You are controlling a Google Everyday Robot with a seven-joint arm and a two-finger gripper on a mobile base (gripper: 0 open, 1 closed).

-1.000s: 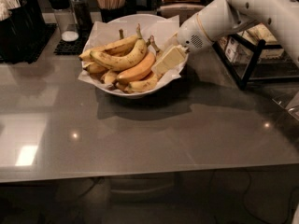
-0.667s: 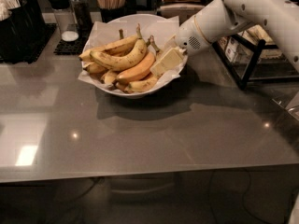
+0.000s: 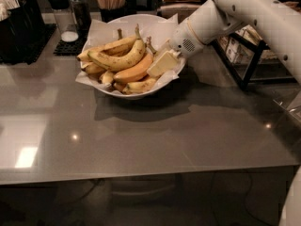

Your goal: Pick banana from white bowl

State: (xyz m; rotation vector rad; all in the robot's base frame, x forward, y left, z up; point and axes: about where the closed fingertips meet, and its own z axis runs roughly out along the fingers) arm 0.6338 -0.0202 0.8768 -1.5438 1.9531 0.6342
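Gripper in 1 white bowl, about 6 bananas

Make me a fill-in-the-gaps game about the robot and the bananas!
The robot's white gripper reaches into the round white ___.
That wide glossy bowl is lined with white ___.
It stands on a shiny grey ___.
The smooth, spotless banana is ___-tinted.
Missing words: bowl, paper, table, orange.
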